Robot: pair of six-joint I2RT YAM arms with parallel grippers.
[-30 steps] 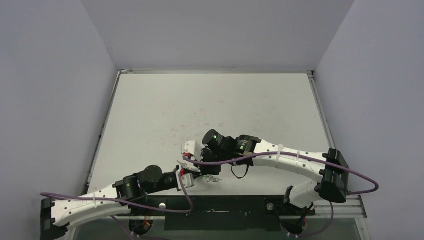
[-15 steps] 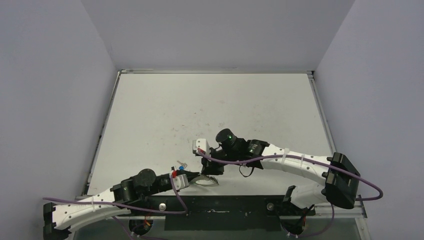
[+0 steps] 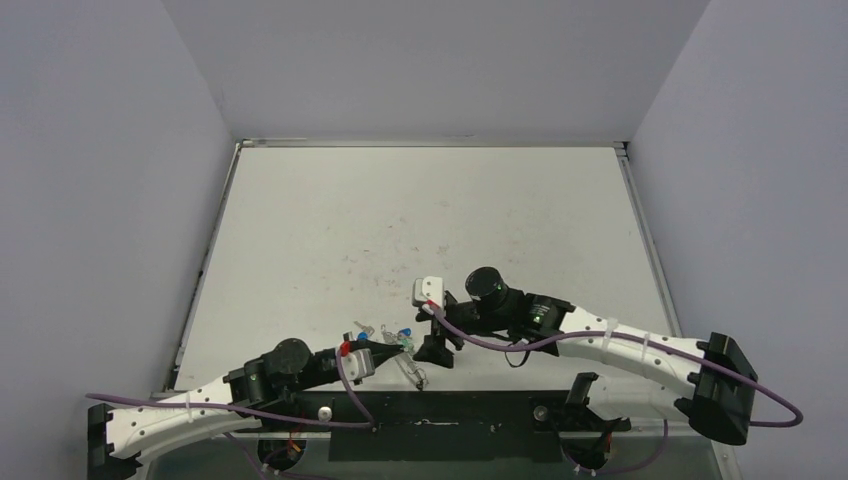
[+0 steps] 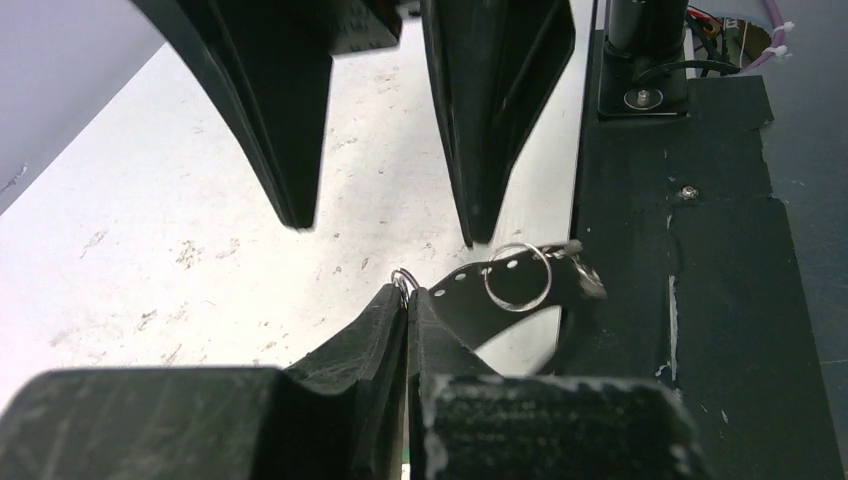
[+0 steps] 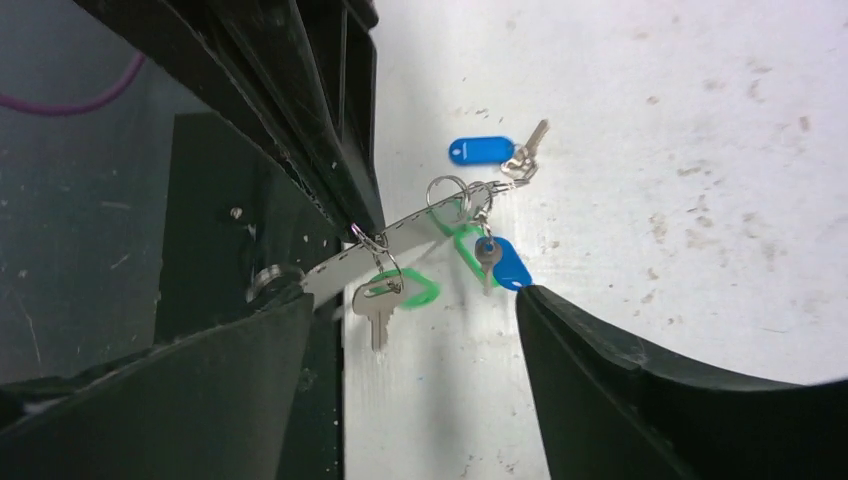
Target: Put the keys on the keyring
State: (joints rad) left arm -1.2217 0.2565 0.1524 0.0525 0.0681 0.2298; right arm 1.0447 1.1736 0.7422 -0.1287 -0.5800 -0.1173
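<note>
The keyring (image 5: 395, 240) is a thin pale band with small holes and little rings on it, seen in the right wrist view. My left gripper (image 4: 408, 292) is shut on one of those small rings (image 4: 403, 281). A silver key with a green tag (image 5: 376, 312) dangles from that ring. One blue-tagged key (image 5: 481, 150) (image 5: 505, 262) and another green tag (image 5: 466, 241) hang further along the band; another blue-tagged key lies on the table. My right gripper (image 5: 410, 300) stands open just short of the keys, with nothing between its fingers. From above, the keys (image 3: 403, 335) lie between the left gripper (image 3: 393, 350) and the right gripper (image 3: 437, 342).
A black strip (image 3: 450, 410) runs along the table's near edge, right under the keyring. The white table (image 3: 420, 220) is bounded by grey walls on three sides. A larger ring (image 4: 518, 277) hangs on the band beside the black strip.
My right gripper has opened and drawn back to the right, away from the left gripper. The coloured keys now show beside the left fingertips, which stay shut.
</note>
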